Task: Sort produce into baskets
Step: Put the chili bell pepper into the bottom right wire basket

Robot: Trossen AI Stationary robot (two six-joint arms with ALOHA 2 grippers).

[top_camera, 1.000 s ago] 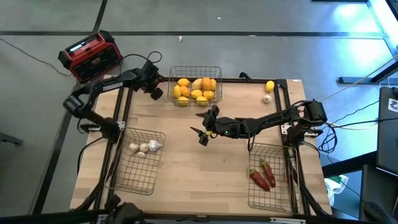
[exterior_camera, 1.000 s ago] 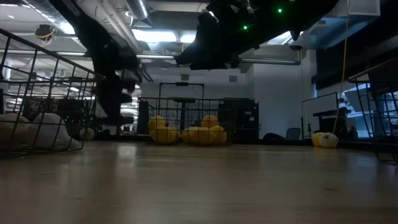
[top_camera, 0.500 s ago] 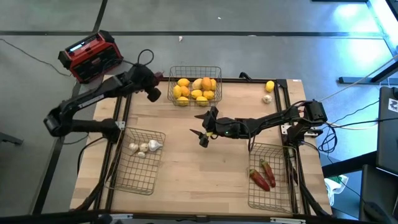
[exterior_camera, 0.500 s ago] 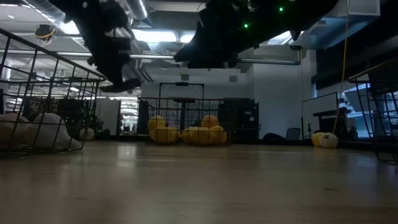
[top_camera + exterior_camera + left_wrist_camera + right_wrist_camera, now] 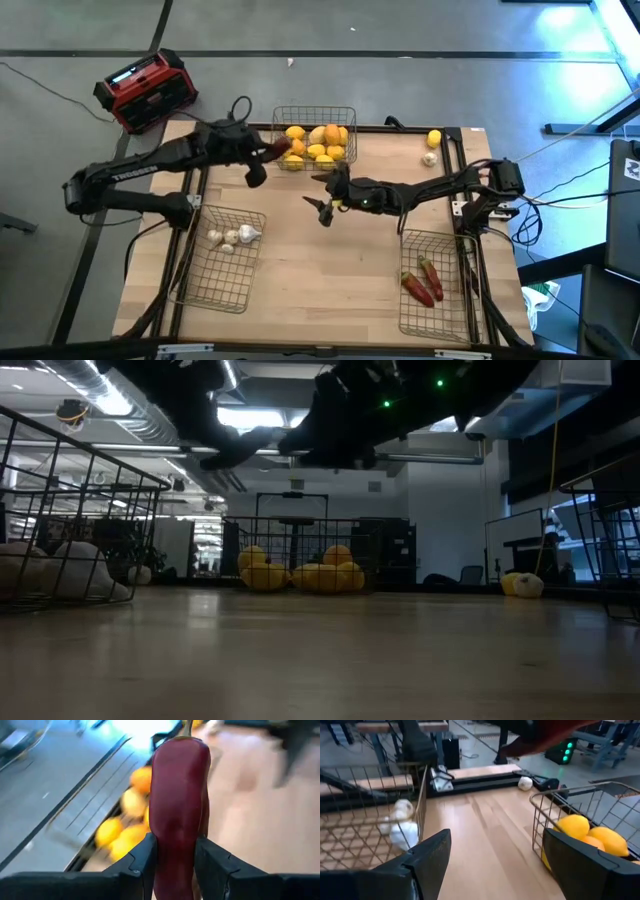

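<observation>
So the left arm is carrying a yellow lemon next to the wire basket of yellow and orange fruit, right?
Not a lemon. The left wrist view shows the left gripper shut on a dark red chili-like piece. The rest holds: in the high view it is beside the grey wire basket of yellow and orange fruit.

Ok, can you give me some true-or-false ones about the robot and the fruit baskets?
1. The left pincer holds a dark red chili-like piece. True.
2. The grey wire basket at the table's far edge holds white garlic bulbs. False: it holds yellow and orange lemon-sized fruits.
3. The right pincer is carrying a lemon. False: it is open and empty, above the middle of the wooden table.
4. One yellow fruit and one white garlic bulb lie loose near the table's far right corner. True.
5. The grey wire basket on the right holds red chili-like pieces. True.
</observation>
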